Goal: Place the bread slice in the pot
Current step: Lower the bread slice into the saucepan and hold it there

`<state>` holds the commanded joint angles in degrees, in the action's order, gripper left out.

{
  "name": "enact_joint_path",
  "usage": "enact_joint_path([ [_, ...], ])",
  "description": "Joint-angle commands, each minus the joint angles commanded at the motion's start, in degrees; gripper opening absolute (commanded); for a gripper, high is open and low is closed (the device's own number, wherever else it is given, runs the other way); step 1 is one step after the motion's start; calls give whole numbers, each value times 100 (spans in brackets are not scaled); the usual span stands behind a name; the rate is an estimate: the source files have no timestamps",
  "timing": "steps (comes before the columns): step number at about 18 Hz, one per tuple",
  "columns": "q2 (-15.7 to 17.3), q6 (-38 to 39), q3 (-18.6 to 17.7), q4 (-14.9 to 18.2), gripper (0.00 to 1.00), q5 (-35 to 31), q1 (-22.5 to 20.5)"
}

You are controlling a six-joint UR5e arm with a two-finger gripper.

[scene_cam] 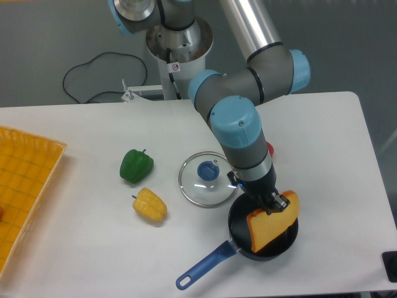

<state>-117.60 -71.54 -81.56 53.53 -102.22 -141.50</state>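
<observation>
My tool is clamped on the top edge of the slice, which hangs tilted, its lower end inside the pot.

This looks like a robotics lab set up for manipulation trials. A grey-and-blue jointed industrial arm rises from a round metal pedestal at the upper middle of the frame, beside a plain white tabletop. A loose black cable lies on the bare grey floor at upper left. Plastic toy food sits on the tabletop: a green bell pepper and a yellow bell pepper.
</observation>
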Motion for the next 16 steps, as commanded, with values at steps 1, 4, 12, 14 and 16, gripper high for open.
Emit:
enact_joint_path([
  [1, 0, 0, 0, 0, 0, 0, 0],
  [4, -18, 0, 0, -9, 0, -9, 0],
  [12, -149, 0, -17, -193, 0, -79, -9],
  [14, -141, 0, -18, -193, 0, -88, -9],
  [16, -149, 0, -9, -193, 0, -79, -9],
])
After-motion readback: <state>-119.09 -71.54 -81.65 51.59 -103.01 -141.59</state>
